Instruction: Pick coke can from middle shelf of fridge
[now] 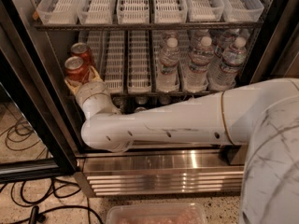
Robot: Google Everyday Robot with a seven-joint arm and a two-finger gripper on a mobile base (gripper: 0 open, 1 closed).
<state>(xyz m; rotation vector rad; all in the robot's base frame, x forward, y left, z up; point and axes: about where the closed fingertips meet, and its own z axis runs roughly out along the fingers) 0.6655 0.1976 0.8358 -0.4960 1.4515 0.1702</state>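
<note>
Left on the middle shelf (139,73), the hand (82,78) grips the front coke can (74,67); cables (25,196) cross the floor (63,200).

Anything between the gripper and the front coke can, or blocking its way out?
Nothing visible. The gripper is at the base of the front coke can, at the left end of the middle shelf. The second can stands behind it; the water bottles are to the right. Out front, only the robot's own arm.
</note>
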